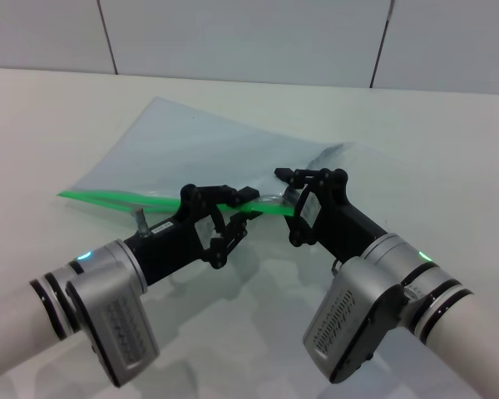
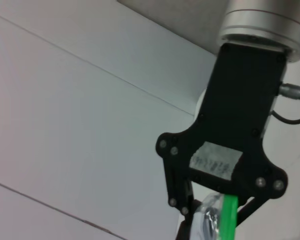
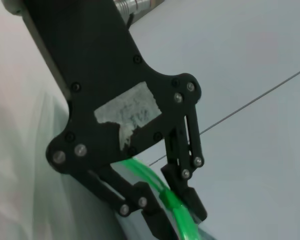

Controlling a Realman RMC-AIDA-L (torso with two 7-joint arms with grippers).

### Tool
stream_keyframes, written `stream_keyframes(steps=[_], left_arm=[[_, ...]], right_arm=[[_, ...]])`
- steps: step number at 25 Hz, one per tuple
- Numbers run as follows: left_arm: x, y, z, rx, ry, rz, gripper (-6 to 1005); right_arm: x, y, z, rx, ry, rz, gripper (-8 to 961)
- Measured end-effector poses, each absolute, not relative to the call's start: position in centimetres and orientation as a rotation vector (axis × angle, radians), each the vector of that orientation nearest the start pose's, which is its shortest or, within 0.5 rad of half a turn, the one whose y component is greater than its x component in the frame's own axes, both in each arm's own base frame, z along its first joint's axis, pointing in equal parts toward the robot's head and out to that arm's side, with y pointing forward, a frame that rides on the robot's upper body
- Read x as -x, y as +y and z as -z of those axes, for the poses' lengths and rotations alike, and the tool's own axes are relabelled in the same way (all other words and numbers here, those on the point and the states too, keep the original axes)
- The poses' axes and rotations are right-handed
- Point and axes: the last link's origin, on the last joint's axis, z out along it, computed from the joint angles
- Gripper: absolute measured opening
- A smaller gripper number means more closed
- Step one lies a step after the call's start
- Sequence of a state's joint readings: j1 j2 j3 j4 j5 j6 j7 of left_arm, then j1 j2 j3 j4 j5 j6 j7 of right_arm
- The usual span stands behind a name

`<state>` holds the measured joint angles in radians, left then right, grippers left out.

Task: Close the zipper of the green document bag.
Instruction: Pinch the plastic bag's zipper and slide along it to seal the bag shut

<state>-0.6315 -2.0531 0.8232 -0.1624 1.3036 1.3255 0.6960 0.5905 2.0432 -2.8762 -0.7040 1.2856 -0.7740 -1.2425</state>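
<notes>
Near table centre, green document bag [image 1: 200, 141] lies flat; zipper [image 1: 125, 199] runs left-right along its near edge; left gripper [image 1: 243, 206] closing on the strip; right gripper [image 1: 293, 193] clamps the right end, nearest; unzipped length extends leftward.

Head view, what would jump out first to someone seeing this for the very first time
The bright green zipper stands out, running along the near edge of the pale green document bag lying on the white table. Both black grippers meet on that strip in the middle: the left gripper is closing on it, and the right gripper clamps it just beside, lifting that edge slightly.
</notes>
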Motion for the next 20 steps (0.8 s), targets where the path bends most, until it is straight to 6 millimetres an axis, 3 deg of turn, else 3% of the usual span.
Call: stream_keyframes(steps=[20], left_arm=[[26.81,29.9,8.18,2.0,0.869,0.265,160]], right_arm=[[-19.82,31.49,14.52,2.081,-0.584,-0.092,69]])
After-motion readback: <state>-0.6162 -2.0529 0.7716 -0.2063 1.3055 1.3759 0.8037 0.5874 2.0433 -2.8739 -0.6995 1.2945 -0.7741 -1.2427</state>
